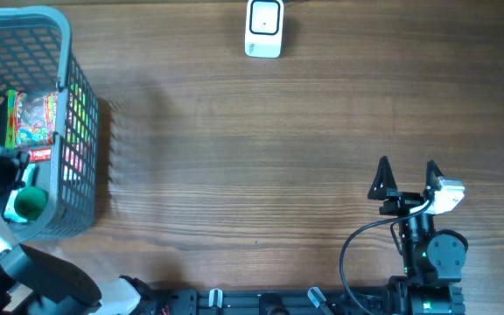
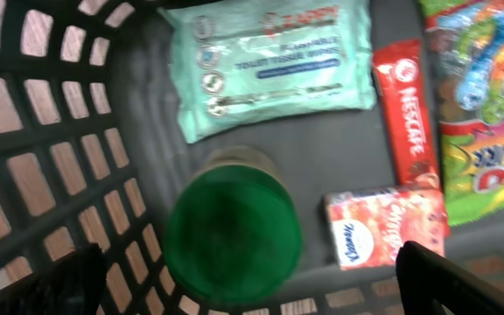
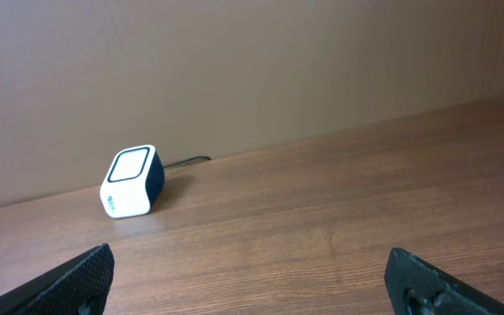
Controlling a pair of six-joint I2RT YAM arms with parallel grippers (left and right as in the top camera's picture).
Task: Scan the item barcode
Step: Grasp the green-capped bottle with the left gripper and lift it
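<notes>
– Reaching in for one item is the step, I'd say: the left fingers hang spread wide and empty over the basket, right above the green-lidded jar.
– Then drop straight down, centre the lid between them and close on the jar's sides. The wipes pack lies just behind it and the small red box just beside, so avoid nudging either.
– And the scanner?
– At the far edge of the counter, well apart from the basket. Whatever gets lifted must face its barcode to that window. The right fingers are spread too, holding nothing, well up over bare counter.
– Where's the barcode, then?
– Can't tell. No code shows on anything; the wrist view is blurred, the jar's body hides under its lid, and the sweets bag is cut off at the frame edge
</notes>
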